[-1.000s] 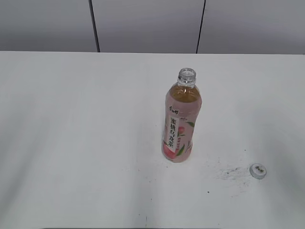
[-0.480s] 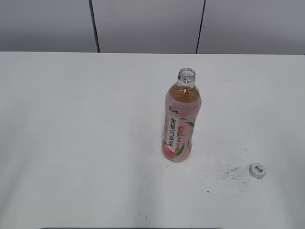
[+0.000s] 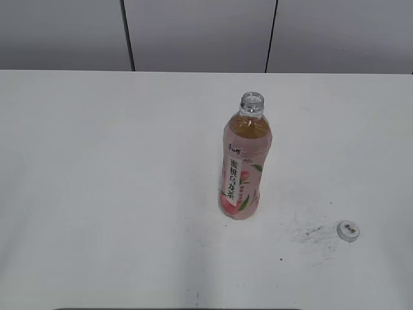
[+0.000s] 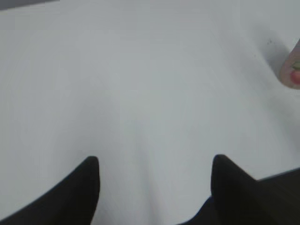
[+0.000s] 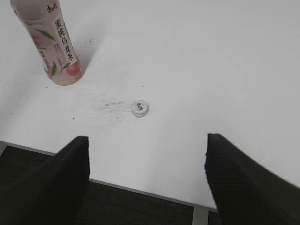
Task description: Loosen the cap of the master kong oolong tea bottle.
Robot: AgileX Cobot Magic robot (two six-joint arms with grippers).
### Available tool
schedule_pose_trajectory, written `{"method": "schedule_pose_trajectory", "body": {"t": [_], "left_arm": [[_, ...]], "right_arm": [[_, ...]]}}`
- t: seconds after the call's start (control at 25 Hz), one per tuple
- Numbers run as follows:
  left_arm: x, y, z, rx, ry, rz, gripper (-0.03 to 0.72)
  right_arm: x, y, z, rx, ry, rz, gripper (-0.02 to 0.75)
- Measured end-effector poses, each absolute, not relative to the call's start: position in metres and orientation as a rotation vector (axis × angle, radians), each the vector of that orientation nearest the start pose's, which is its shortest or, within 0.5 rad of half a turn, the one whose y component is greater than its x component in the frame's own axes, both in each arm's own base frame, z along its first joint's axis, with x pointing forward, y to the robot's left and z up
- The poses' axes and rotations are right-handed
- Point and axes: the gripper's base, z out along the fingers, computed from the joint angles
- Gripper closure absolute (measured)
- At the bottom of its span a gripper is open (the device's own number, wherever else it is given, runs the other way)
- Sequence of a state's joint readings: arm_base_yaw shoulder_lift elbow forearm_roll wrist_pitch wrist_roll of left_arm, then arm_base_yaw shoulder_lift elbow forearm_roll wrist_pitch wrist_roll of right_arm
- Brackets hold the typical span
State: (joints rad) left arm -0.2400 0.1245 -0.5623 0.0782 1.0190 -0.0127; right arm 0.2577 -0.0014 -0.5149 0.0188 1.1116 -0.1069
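Observation:
The master kong oolong tea bottle (image 3: 244,168) stands upright on the white table with its neck open and no cap on it. It also shows in the right wrist view (image 5: 49,42), and its base shows at the right edge of the left wrist view (image 4: 291,70). The cap (image 3: 348,230) lies on the table to the bottle's right, also in the right wrist view (image 5: 140,108). My left gripper (image 4: 154,161) is open and empty over bare table. My right gripper (image 5: 146,140) is open and empty above the table's near edge. Neither gripper shows in the exterior view.
The white table (image 3: 103,181) has a dark smudge (image 3: 313,234) between bottle and cap. Its front edge (image 5: 140,190) runs under my right gripper, with dark floor beyond. A grey panelled wall (image 3: 193,32) stands behind the table.
The exterior view's framing has not shifted. The bottle and the cap stay where they were.

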Motion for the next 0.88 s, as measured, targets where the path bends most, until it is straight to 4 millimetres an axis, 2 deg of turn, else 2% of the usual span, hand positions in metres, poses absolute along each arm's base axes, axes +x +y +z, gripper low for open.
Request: {"method": "schedule_pose_trajectory", "body": {"t": [0.12,0.88], "left_arm": [[-0.009,0.008,0.298,0.221,1.937,-0.078,0.244],[-0.011,0.005,0.297,0.247,1.928,-0.11,0.273]], "right_arm": [[-0.009,-0.001,0.277,-0.378,2.044,0.108,0.159],[-0.009,-0.002,0.277,-0.363,2.039,0.111,0.159]]}}
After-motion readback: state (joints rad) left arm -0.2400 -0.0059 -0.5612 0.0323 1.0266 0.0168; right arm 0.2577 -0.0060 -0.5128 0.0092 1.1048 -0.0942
